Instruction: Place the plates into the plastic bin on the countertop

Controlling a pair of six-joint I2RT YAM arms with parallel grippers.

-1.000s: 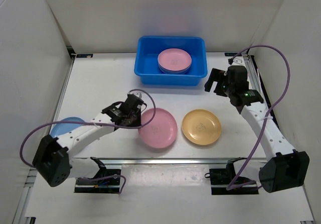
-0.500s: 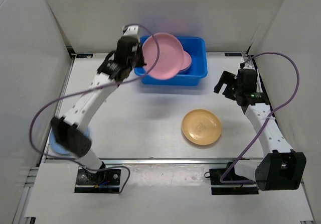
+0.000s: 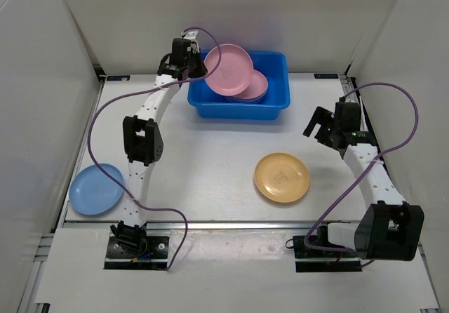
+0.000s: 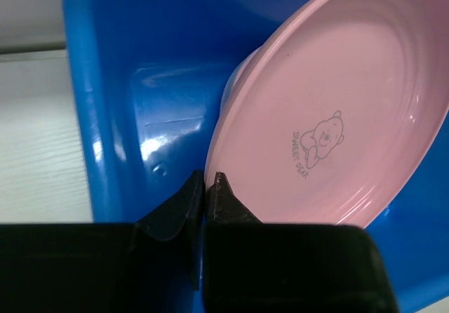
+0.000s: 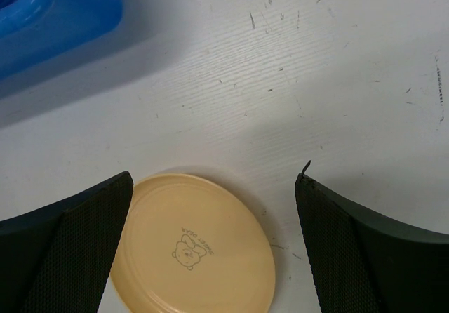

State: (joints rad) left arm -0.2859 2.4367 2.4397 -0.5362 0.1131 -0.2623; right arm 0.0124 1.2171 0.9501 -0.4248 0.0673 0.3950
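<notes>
My left gripper (image 3: 200,71) is shut on the rim of a pink plate (image 3: 229,69) and holds it tilted over the blue plastic bin (image 3: 275,106). In the left wrist view the pink plate (image 4: 330,116) hangs over the bin (image 4: 105,116), pinched at its lower edge by the gripper (image 4: 208,180). A stack of plates (image 3: 254,88) lies in the bin beneath it. An orange-yellow plate (image 3: 281,177) lies on the countertop (image 3: 203,158). A light blue plate (image 3: 96,189) lies at the left front. My right gripper (image 3: 320,125) is open and empty above the orange-yellow plate (image 5: 193,246).
White walls enclose the countertop on the left, back and right. A metal rail runs along the front edge (image 3: 224,223). The bin's corner shows in the right wrist view (image 5: 49,11).
My left gripper has carried the pink plate from the countertop's middle up over the bin and tilted it. My right gripper has drifted right and forward, staying open.
</notes>
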